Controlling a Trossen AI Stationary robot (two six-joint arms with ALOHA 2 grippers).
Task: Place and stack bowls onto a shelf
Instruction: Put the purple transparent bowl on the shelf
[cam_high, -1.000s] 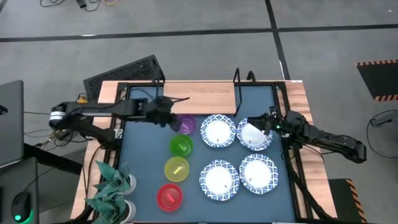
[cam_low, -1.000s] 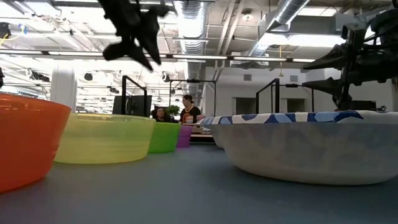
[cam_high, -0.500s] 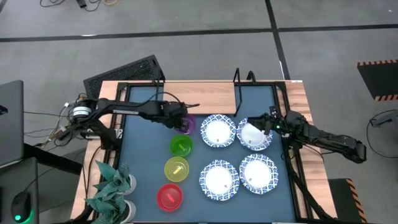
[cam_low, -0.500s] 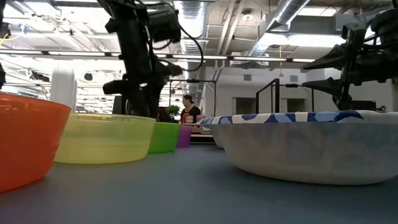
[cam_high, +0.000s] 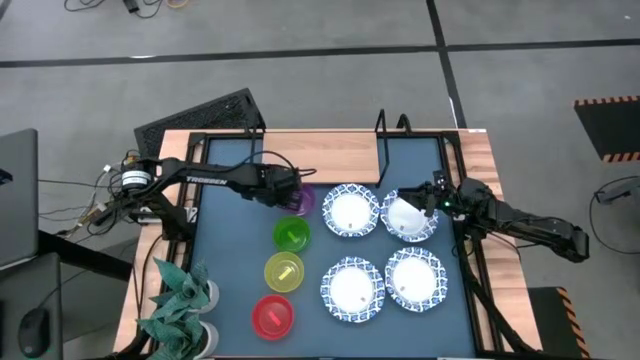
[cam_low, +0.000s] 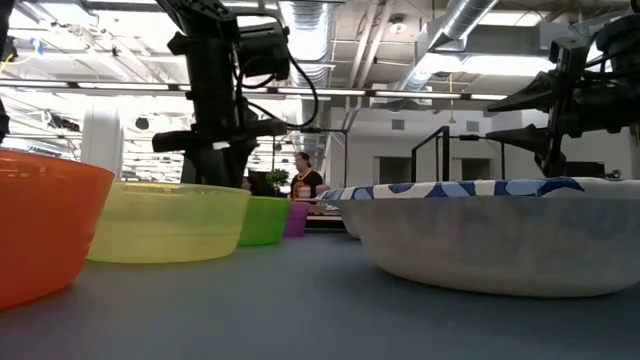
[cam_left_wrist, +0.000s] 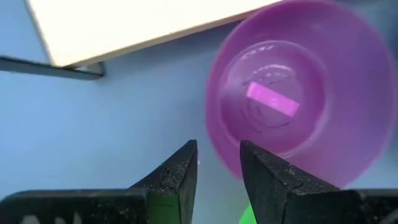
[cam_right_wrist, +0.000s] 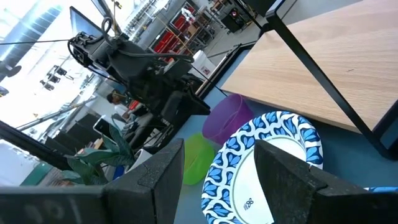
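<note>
The purple bowl (cam_left_wrist: 298, 93) stands on the blue tabletop by the near edge of the wooden shelf (cam_high: 330, 160). My left gripper (cam_left_wrist: 217, 171) points steeply down at it, open. One finger is over the bowl's inside and the other outside its rim, at the side toward the table's left. The green (cam_high: 291, 235), yellow (cam_high: 283, 272) and red (cam_high: 272, 315) bowls line up toward the near edge. Several white bowls with blue rims (cam_high: 351, 212) stand to the right. My right gripper (cam_right_wrist: 217, 180) waits level and open above the far right white bowl (cam_high: 408, 218).
A potted plant (cam_high: 180, 300) stands at the near left corner. The shelf's black frame end (cam_high: 382, 125) rises at the far right, and a dark mesh panel (cam_high: 200, 115) lies beyond the far left corner. People sit in the room behind (cam_low: 300, 178).
My left gripper has come down and gone toward the table's right, onto the purple bowl. It has also tipped to point more steeply down. Most of this fell in the first half second. The bowls have kept their places.
</note>
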